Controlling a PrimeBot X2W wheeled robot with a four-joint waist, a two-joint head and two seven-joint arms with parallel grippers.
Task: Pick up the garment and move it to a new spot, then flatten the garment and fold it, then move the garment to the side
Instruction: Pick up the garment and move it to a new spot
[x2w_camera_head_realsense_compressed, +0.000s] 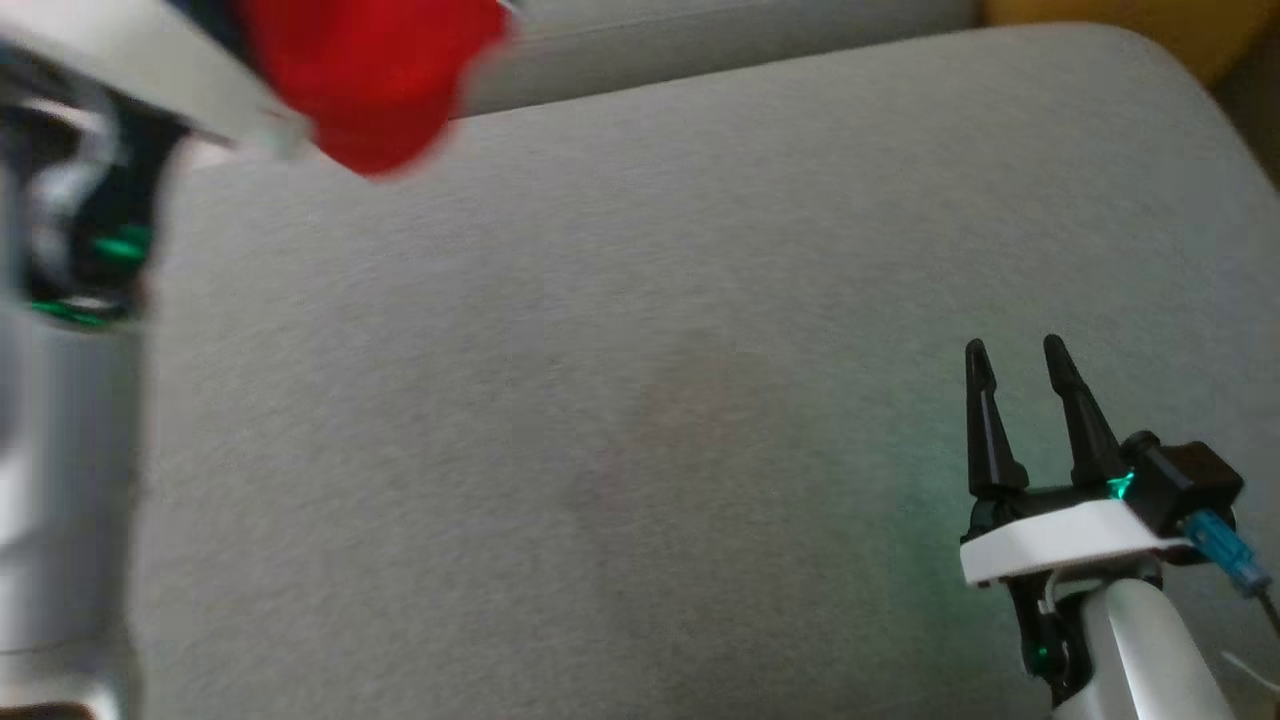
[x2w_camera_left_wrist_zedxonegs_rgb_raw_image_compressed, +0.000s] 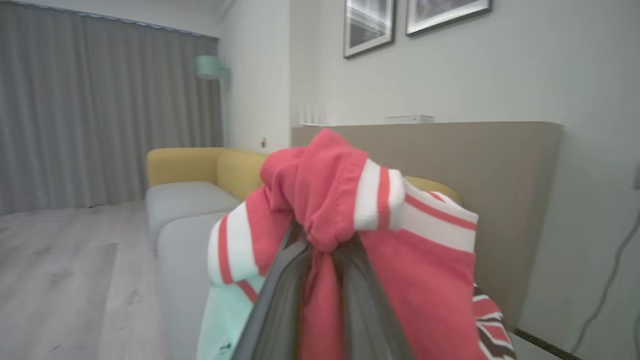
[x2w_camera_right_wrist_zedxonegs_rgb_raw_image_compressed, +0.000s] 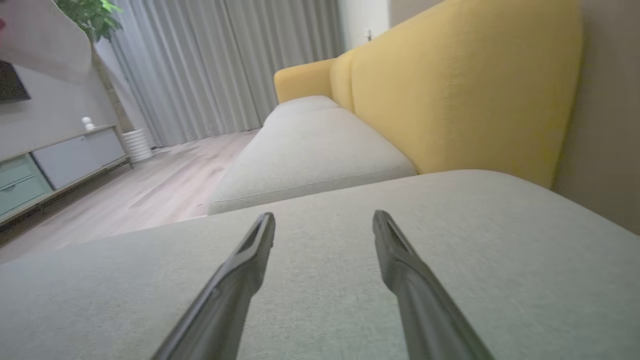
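Red striped garment (x2w_camera_left_wrist_zedxonegs_rgb_raw_image_compressed: 320, 190) hangs pinched in the left claw (x2w_camera_left_wrist_zedxonegs_rgb_raw_image_compressed: 322, 247), right claw (x2w_camera_head_realsense_compressed: 1016, 352) spread wide.

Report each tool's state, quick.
Left tool: closed on the red striped garment.
Right tool: open, holding nothing.

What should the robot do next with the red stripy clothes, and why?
Probably lower the left tool, shut on the bunched red-and-white garment, onto the bare grey cushion. The garment hangs in the air by the cushion's far left, and the right tool hovers open and empty; flattening can't start until the cloth lies down.
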